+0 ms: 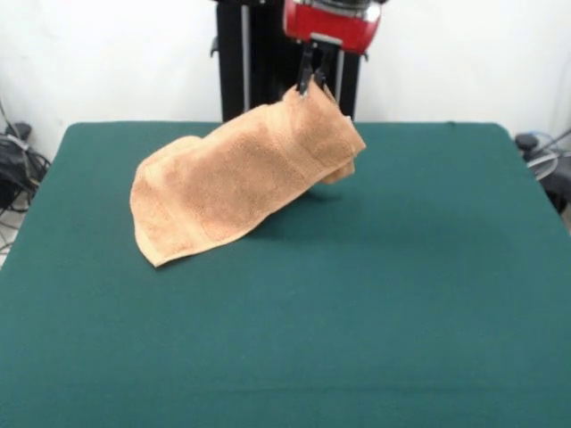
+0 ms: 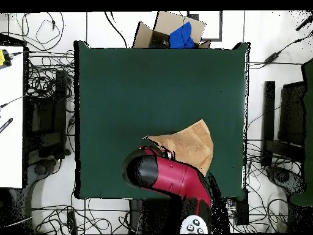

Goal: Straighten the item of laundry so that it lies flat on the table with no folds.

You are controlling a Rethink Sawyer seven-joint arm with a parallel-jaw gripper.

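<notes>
The towel (image 1: 236,183) is held partway along one end edge in the closed gripper (image 1: 309,82). In the front view, its long axis is stretched diagonally down-left onto the table (image 1: 401,294).

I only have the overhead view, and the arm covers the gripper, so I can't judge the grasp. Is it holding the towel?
Observer: Yes. In the front view the gripper is shut on the top edge of the towel.
Operator: Is the whole towel off the table?
Observer: No. The gripped end hangs above the table with a shadow beneath it. The opposite end, at the picture's left, rests on the table.
Operator: Does it look flat?
Observer: No. It slopes from the gripper down to the table, and a doubled flap hangs below the gripped end.
</notes>
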